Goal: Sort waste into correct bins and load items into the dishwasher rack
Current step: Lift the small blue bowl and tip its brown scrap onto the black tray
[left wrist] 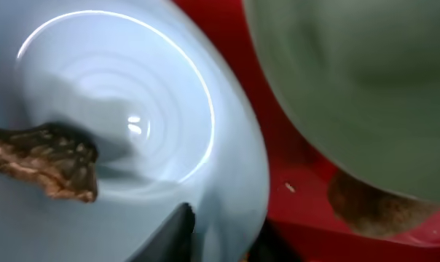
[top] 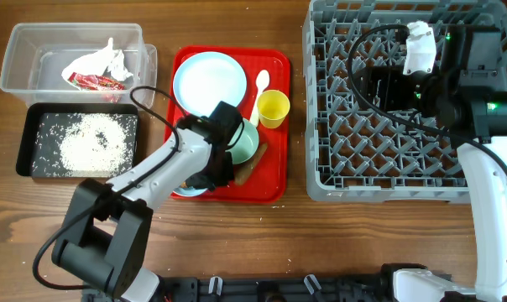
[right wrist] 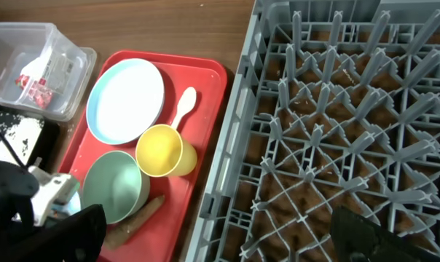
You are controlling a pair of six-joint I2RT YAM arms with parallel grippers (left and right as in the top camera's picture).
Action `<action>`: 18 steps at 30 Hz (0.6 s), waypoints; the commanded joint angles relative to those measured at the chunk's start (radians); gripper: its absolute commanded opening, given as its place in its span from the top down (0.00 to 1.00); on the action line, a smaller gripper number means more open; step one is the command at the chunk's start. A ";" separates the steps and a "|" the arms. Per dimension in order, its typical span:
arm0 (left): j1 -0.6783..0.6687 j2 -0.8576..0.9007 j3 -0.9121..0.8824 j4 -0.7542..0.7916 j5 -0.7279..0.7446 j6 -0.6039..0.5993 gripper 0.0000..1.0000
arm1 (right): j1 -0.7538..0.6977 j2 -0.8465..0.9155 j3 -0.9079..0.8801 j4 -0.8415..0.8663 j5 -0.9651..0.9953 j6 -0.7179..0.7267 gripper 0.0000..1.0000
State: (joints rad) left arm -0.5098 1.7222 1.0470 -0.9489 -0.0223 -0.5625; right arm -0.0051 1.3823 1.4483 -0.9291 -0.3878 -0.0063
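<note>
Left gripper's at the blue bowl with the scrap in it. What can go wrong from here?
1. The brown scrap lies loose in the blue bowl; a tilt by the left gripper might spill it onto the red tray.
2. The green bowl sits right beside the blue one and could get bumped.

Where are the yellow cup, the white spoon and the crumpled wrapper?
yellow cup [top: 273,107]: overhead view, on its open top.
white spoon [top: 263,80]: overhead view, on its scoop end.
crumpled wrapper [top: 94,65]: overhead view, on its white crumpled middle.
</note>
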 commanded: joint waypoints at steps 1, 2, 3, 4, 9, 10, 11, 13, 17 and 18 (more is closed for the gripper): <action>-0.008 0.000 -0.024 0.002 -0.036 0.008 0.95 | 0.006 0.024 0.019 -0.004 0.008 -0.018 0.00; -0.008 0.000 -0.024 0.000 -0.039 0.008 0.96 | 0.006 0.026 0.019 -0.004 0.008 -0.017 0.00; -0.006 -0.002 -0.023 -0.003 -0.039 0.008 0.96 | 0.006 0.028 0.019 -0.003 0.008 -0.018 0.00; 0.001 -0.008 -0.010 -0.017 -0.036 0.008 0.96 | 0.006 0.028 0.019 -0.003 0.008 -0.018 0.00; 0.075 -0.087 0.156 -0.130 -0.035 0.009 0.96 | 0.006 0.028 0.019 0.004 0.007 -0.017 0.00; 0.096 -0.106 0.193 -0.145 -0.035 0.009 0.96 | 0.006 0.028 0.019 0.005 0.007 -0.017 0.00; 0.119 -0.125 0.228 -0.158 -0.035 0.009 0.96 | 0.006 0.028 0.019 0.006 0.007 -0.017 0.00; 0.193 -0.180 0.306 -0.178 -0.026 0.031 0.96 | 0.006 0.028 0.019 0.006 0.007 -0.017 0.00; 0.401 -0.256 0.335 -0.131 0.050 0.134 0.96 | 0.006 0.028 0.019 0.008 0.008 -0.017 0.00; 0.482 -0.256 0.335 -0.100 0.136 0.187 0.96 | 0.006 0.028 0.019 0.006 0.008 -0.017 0.00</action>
State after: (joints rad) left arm -0.1867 1.4891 1.3701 -1.0943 -0.0200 -0.5037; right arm -0.0051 1.4029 1.4483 -0.9272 -0.3878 -0.0063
